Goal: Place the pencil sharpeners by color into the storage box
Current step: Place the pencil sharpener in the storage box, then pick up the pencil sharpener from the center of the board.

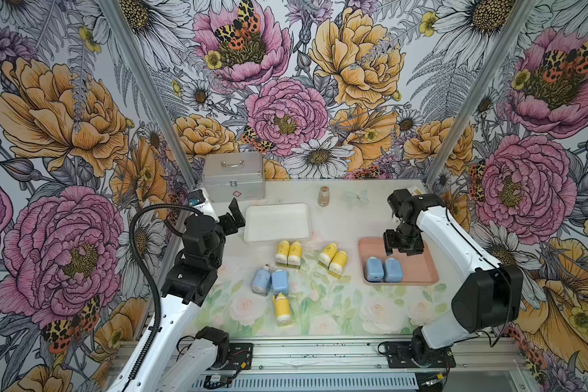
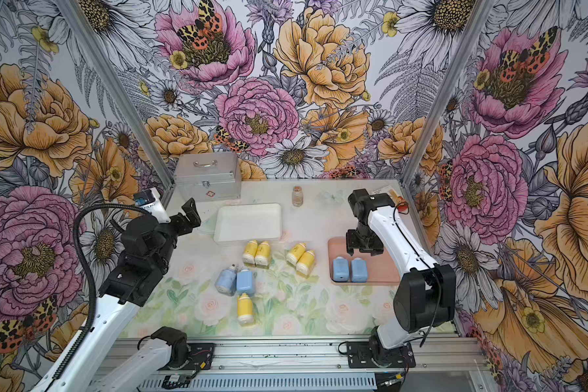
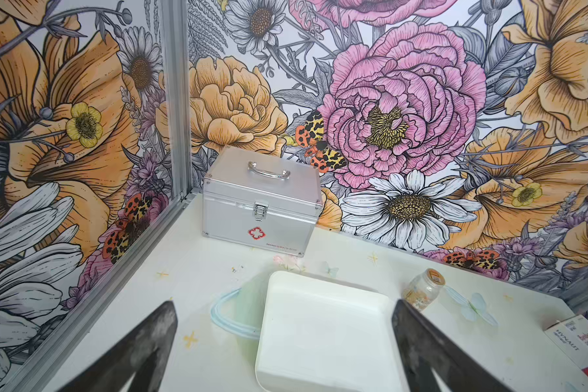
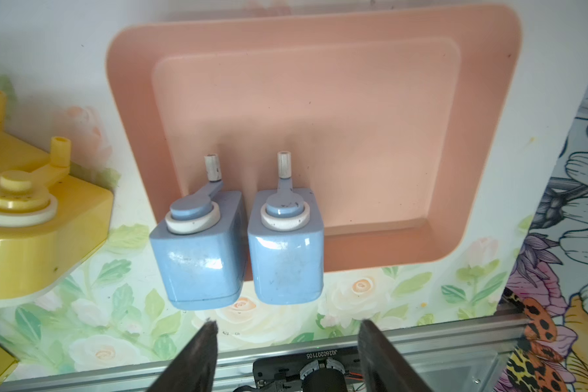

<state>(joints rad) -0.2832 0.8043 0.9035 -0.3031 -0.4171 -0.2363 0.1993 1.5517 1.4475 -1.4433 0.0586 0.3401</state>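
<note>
Hovering empty, jaws apart, the right gripper (image 1: 403,252) could topple the pink tray's (image 1: 420,268) blue pencil sharpeners (image 1: 374,269) by leaving low; left gripper (image 1: 235,214) gapes.

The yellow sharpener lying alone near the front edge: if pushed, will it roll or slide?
Likely slide, not roll: the yellow sharpener looks boxy, with flattish faces. Its plastic looks glossy, so it may slip in a grip. Small and plastic, probably light.

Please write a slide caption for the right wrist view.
Two light blue pencil sharpeners stand side by side in the pink tray; right claw open, empty.
</note>
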